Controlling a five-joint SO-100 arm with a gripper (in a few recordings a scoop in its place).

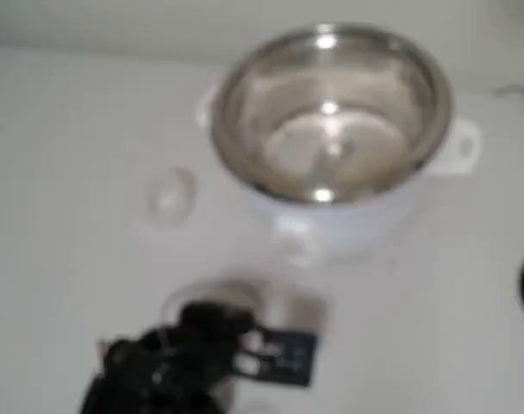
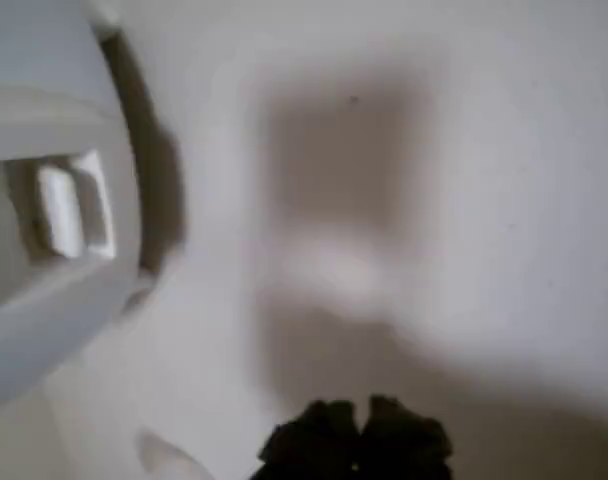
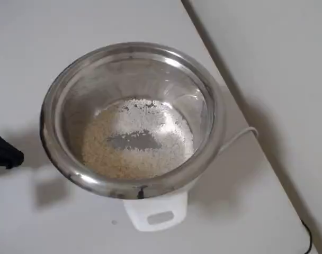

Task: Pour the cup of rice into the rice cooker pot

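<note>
The rice cooker pot [image 3: 50, 153] is a shiny silver bowl in a white casing, and rice [image 3: 108, 159] covers most of its bottom in the overhead view. In the blurred fixed view the pot [image 1: 245, 164] stands at the top, and a small clear cup [image 1: 170, 194] sits on the table to its left, apart from it. My black arm [image 1: 180, 358] is low in front of the pot. In the wrist view my gripper [image 2: 356, 440] points at bare table, its two fingertips pressed together with nothing between them, and the pot's white casing [image 2: 44, 90] is at the left.
White side handles [image 1: 464, 142] stick out from the casing, and one handle [image 3: 155, 214] shows below the pot in the overhead view. A thin white cord [image 3: 238, 137] runs off to the right. The table's edge [image 3: 246, 111] slants down the right side.
</note>
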